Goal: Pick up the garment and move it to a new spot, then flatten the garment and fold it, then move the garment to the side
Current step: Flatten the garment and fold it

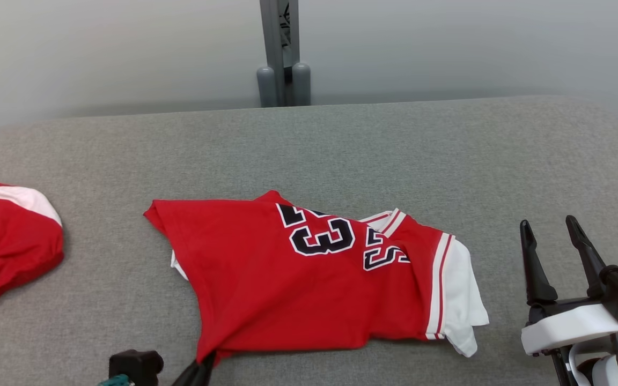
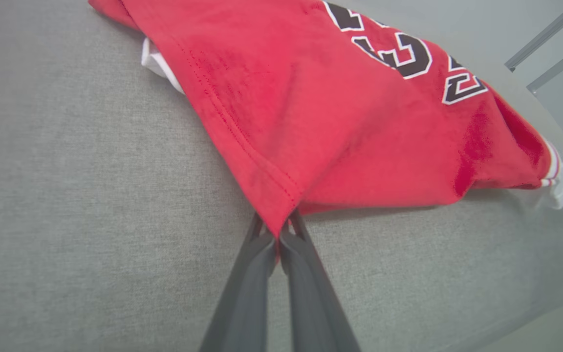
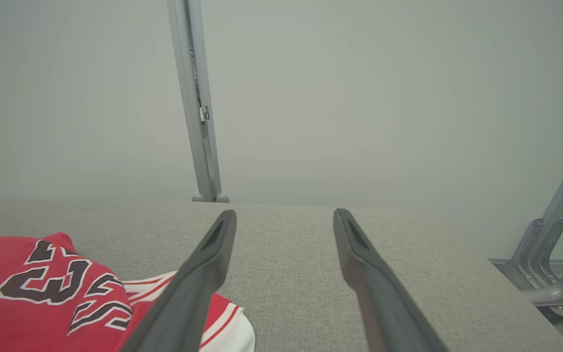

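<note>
One red jersey (image 1: 287,289) lay on your grey cloth surface (image 1: 341,150) by a pale wall (image 1: 126,48), its corner clamped in your left gripper (image 2: 277,232); your right gripper (image 1: 549,225) gaped.

The head view looks forward and down from above the table's (image 1: 341,145) near edge, with the wall (image 1: 126,53) at 12 o'clock. The left wrist view sits low and very near the shirt (image 2: 335,122), facing it at 1 o'clock. The right wrist view looks almost level across the table, shirt at 8 o'clock. All three share the shirt's numbers (image 1: 322,236). Head and right wrist views share the post (image 1: 279,53).
</note>
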You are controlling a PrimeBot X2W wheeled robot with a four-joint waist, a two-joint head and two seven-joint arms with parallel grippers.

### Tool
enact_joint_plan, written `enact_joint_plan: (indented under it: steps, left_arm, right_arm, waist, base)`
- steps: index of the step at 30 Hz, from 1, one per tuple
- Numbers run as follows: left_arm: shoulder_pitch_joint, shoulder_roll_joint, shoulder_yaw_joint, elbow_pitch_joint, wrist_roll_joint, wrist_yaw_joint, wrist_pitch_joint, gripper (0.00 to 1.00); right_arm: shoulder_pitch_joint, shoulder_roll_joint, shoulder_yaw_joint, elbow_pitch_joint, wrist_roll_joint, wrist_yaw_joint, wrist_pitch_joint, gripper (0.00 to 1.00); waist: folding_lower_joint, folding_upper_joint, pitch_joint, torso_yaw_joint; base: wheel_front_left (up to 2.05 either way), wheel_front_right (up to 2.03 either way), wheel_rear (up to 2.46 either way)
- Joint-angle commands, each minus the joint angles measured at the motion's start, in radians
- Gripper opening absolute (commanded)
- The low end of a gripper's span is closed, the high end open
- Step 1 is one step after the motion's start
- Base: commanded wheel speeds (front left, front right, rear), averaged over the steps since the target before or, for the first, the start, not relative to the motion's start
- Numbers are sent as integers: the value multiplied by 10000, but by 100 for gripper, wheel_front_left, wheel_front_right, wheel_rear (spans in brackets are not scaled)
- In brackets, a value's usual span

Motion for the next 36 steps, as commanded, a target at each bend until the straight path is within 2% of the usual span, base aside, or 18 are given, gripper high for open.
enact_joint_plan:
  steps: [1, 5, 10, 16, 21, 29, 30, 31, 32, 36]
  left_arm:
    - [89, 212, 231, -460, -51, 192, 86, 0]
    - [-151, 458, 465, -819, 23, 290, 162, 0]
    - [-1090, 638, 651, -612, -73, 44, 481, 0]
    - [-2331, 345, 781, 1155, -593, -336, 858, 0]
    - [-2558, 142, 770, 2642, -1009, -585, 1134, 0]
    - [-2309, -36, 838, 3582, -1439, -961, 1002, 0]
    - [-2283, -60, 891, 3612, -1493, -975, 911, 8]
    - [-2251, -45, 938, 3629, -1474, -959, 794, 89]
    - [-2221, -17, 949, 3648, -1433, -939, 739, 100]
    - [-2062, 200, 1156, 3656, -1360, -712, 470, 100]
  right_arm:
    - [18, -55, -81, -24, -54, 20, -59, 100]
    - [5, -57, -137, -69, -30, 20, -46, 100]
    - [-173, -55, 2, -115, -37, 20, 45, 100]
    - [-385, -54, 128, -93, -43, 20, 86, 100]
    - [-367, -55, 95, -7, -6, 20, 55, 100]
    - [-445, -55, -1, 36, 35, 20, 10, 100]
    - [-465, -57, -12, 45, 40, 20, 8, 100]
    - [-489, -57, -20, 53, 40, 20, 4, 100]
    - [-501, -57, -43, 58, 31, 20, 1, 100]
    - [-508, -57, -109, 64, -34, 20, -10, 100]
  waist:
    - [0, 0, 27, 159]
    - [0, 0, 81, 260]
    - [0, 0, 218, 181]
    - [0, 0, 385, -189]
    - [0, 0, 452, -408]
    - [0, 0, 594, -313]
    - [0, 0, 597, -284]
    - [0, 0, 594, -258]
    - [0, 0, 587, -221]
    - [0, 0, 523, -108]
  base:
    - [0, 0, 0]
    - [0, 0, 0]
    - [0, 0, 0]
    - [0, 0, 0]
    - [0, 0, 0]
    - [0, 0, 0]
    - [0, 0, 0]
    - [0, 0, 0]
    - [0, 0, 0]
    - [0, 0, 0]
